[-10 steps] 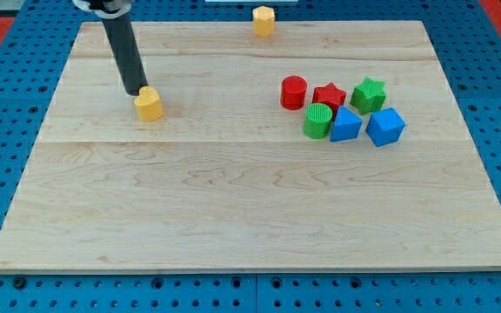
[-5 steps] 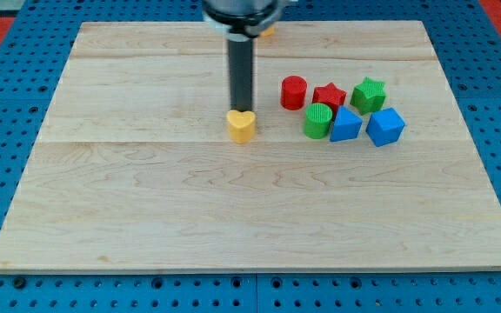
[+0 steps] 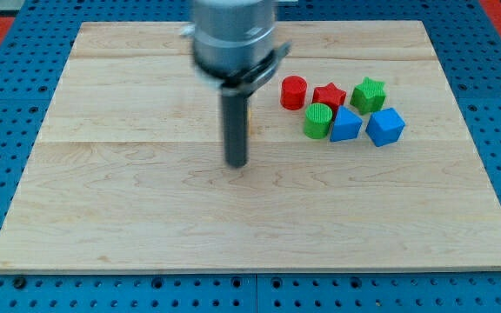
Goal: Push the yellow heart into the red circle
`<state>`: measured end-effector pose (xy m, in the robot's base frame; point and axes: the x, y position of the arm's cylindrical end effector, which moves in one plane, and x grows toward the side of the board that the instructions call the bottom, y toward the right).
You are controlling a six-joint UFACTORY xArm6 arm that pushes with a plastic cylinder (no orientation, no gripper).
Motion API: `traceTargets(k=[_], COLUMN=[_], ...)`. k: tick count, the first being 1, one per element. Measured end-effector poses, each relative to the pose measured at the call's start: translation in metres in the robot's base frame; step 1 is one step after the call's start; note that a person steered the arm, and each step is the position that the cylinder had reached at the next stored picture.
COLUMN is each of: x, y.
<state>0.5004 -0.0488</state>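
My tip rests on the wooden board left of the block cluster, below and left of the red circle. The rod is blurred. The yellow heart is almost wholly hidden behind the rod; only a thin yellow sliver shows at the rod's right edge, above the tip. The red circle stands at the left end of the cluster, about fifty pixels to the right of that sliver and a little higher.
Right of the red circle lie a red star and a green star. Below them are a green cylinder and two blue blocks. The board sits on a blue pegboard.
The heart went from the board's left to the middle with the rod. The tip has since dropped toward the view's bottom, past the heart. The yellow block at the top edge is now hidden.
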Motion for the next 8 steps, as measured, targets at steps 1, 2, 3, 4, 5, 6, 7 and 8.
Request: traceTargets(k=[1, 2, 3, 4, 5, 6, 7, 8], x=[-0.016, -0.065, -0.108, -0.108, -0.129, -0.13, -0.129, -0.083], y=[-0.032, 0.023, 0.035, 0.001, 0.017, 0.078, 0.053, 0.009])
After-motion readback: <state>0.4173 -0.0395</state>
